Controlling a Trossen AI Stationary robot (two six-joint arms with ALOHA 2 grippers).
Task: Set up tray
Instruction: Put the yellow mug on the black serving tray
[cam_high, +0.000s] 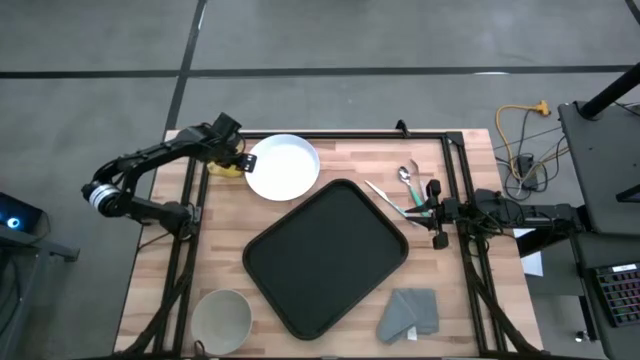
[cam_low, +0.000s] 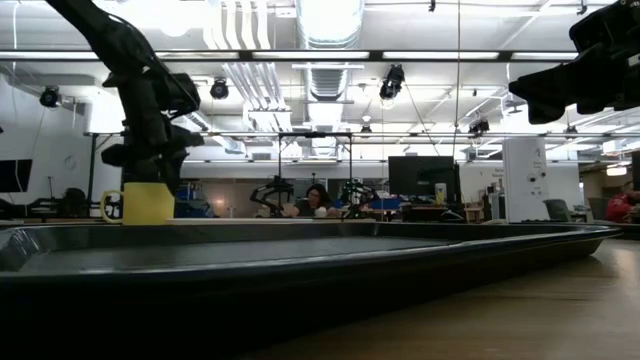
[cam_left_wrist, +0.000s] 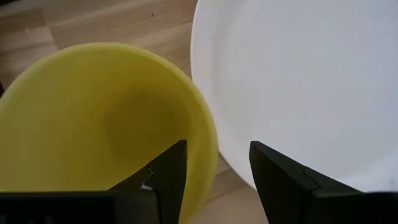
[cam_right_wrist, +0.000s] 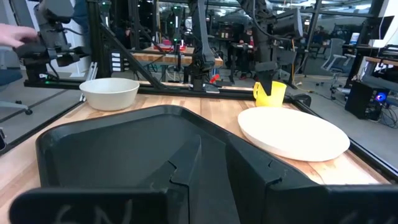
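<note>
The left gripper (cam_high: 232, 160) hangs over a yellow mug (cam_left_wrist: 93, 124) at the far left part of the wooden surface (cam_high: 470, 300), its fingers (cam_left_wrist: 168, 174) spread, one inside the mug's mouth and the other outside its wall on the side toward the white plate (cam_high: 283, 166); nothing is clamped between them. The plate lies just beside this gripper, close against the mug, though whether the two touch cannot be told. The black tray (cam_high: 325, 255) sits flat in the middle of the surface, turned at an angle, between the two grippers and a little nearer the front edge; one of its corners comes close to the plate's rim. The right gripper (cam_high: 432, 212) hovers just off the tray's right far edge, pointing toward it, its fingers (cam_right_wrist: 186, 168) nearly together with a narrow gap and nothing seen between them. Just beside that gripper, on its far side, lie a spoon (cam_high: 404, 175) and other cutlery (cam_high: 385, 197). A folded grey cloth (cam_high: 410, 314) lies near the front, on the right gripper's side, and a pale bowl (cam_high: 221, 318) stands at the front corner on the left gripper's side, well apart from both grippers.
</note>
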